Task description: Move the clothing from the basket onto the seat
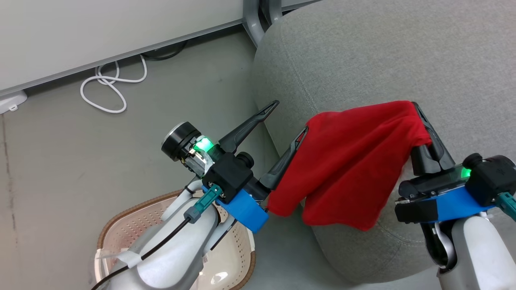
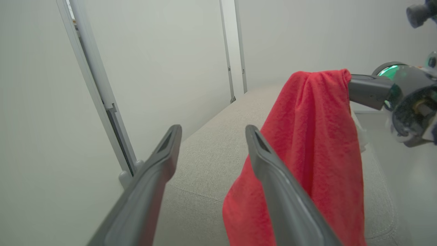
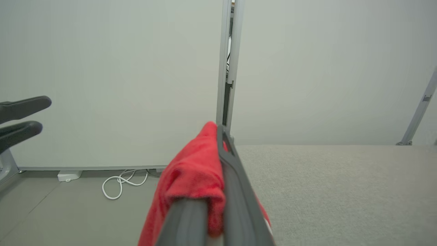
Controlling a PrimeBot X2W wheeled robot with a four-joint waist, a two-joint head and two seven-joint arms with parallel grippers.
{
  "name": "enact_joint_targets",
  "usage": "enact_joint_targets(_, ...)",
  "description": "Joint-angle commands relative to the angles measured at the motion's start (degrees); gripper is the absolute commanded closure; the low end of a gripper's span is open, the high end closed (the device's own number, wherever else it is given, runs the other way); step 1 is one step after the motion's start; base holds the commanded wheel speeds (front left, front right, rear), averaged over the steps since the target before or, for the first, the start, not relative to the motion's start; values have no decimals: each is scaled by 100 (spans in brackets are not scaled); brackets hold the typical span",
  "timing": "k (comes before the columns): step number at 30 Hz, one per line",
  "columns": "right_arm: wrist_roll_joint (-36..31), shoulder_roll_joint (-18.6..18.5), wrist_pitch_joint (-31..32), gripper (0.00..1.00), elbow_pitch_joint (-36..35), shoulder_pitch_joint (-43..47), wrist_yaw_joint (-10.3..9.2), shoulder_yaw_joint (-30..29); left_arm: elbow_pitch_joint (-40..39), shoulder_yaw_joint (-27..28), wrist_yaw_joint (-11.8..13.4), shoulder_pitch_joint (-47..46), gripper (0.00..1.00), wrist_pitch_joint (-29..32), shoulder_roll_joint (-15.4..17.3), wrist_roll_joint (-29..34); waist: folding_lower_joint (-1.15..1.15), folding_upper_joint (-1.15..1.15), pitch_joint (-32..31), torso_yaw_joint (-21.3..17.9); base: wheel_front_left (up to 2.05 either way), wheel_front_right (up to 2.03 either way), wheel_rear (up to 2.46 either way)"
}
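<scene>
Far left, on the grey floor (image 1: 60, 161): a looped white cable (image 1: 109, 86), lying below the pale wall panel (image 1: 100, 32). Lower left: the cream perforated basket (image 1: 111, 225) with its brown rim, standing on the floor and partly hidden under the pale left forearm. Next along, the left pincer (image 1: 290, 117), spread wide and gripping nothing, held above the floor just beside the seat's left edge, its right finger close against the cloth's left border; contact there impossible to tell. Then the red garment (image 1: 354, 161), out of the basket and up in the air, hanging as a sagging sheet over the rounded front corner of the light-grey seat (image 1: 383, 52), with the lower hem drooping towards the cushion's edge. At the right, the right pincer (image 1: 416, 105), clamped tight on the garment's upper corner, with cloth bunched around the fingers.
</scene>
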Motion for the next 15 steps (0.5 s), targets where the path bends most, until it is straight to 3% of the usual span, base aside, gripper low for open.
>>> enact_joint_targets(1,-32,7,-5,100,-32,60,1,-45,16,10,-5,-106,0,-16,20,23,0,0,3,-20,0,0,0)
enact_joint_targets(15,-101,-103,-4,100,-316,-477,1,-561,35,-45,12,-235,0,-15,47,32,0,0,216,-13,0,0,0)
